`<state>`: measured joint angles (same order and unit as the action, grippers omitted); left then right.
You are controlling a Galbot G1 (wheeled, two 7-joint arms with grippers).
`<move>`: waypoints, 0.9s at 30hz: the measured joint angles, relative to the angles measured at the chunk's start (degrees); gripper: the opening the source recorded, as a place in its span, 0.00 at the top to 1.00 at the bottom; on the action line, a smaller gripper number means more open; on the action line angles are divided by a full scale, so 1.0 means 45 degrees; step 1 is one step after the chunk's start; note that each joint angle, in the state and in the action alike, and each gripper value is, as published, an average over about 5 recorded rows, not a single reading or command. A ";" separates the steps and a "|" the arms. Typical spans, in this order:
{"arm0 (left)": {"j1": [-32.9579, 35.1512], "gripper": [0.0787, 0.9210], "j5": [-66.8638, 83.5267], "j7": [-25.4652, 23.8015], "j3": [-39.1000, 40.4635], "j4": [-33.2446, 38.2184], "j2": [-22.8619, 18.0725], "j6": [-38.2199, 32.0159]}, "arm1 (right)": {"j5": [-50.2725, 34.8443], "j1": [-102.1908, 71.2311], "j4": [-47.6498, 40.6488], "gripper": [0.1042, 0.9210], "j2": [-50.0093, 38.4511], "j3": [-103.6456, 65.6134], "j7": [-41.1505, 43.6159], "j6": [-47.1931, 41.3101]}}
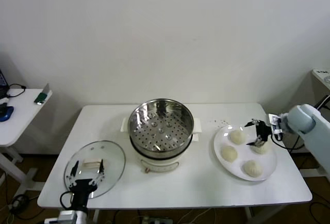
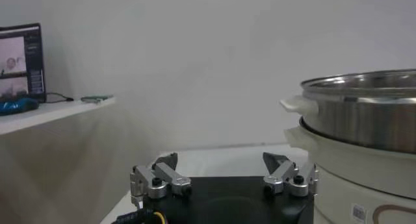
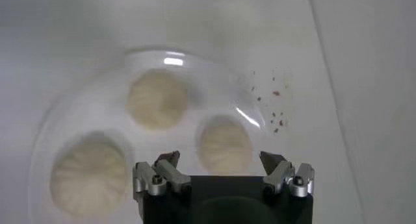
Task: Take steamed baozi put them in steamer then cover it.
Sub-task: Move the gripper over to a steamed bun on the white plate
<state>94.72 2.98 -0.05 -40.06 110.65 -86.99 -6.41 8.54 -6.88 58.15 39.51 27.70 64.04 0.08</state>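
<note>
Buns: four, all sitting on one white plate [image 1: 223, 146] at the right of the white table [image 1: 201, 182]. One bun [image 1: 236, 136] is lying at the back, one [image 1: 228, 153] toward the steamer, one [image 1: 253, 168] at the front, and one [image 1: 262, 147] is sitting partly hidden behind the right gripper.

Steamer [image 1: 161, 131]: one, standing at the table's centre, its perforated tray showing bare and uncovered.

Lid [image 1: 95, 167]: one, lying flat on the table at the front left, apart from the steamer, handle facing up.

Surroundings: a side table [image 1: 15, 118] is standing off to the left, carrying a few small items; dark crumbs [image 3: 273, 108] are lying on the table just behind the plate. Nothing is lying between plate and steamer.

Right gripper [image 1: 259, 133]: hanging over the plate with its fingers spread wide and grasping nothing; the back bun is lying between the fingertips in the wrist view.

Left gripper [image 1: 82, 175]: hovering level, well above the lid, fingers spread wide, gripping nothing, with the steamer rising just beside it.
</note>
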 measured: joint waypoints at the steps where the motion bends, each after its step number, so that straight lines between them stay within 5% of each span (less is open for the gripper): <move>1: 0.0002 0.12 0.0028 0.0001 -0.0018 0.0000 0.0004 0.0018 | 0.0093 0.0259 -0.0290 0.12 0.0179 0.0330 0.0089 0.0048; 27: 0.0061 0.12 0.0475 0.0042 -0.0334 -0.0286 0.0090 0.0092 | 0.2169 0.2199 -0.5643 0.12 0.4169 0.2466 0.0597 0.1337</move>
<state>94.99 5.11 0.14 -41.57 109.37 -86.58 -5.99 18.30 3.02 32.76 58.28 38.79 66.73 6.09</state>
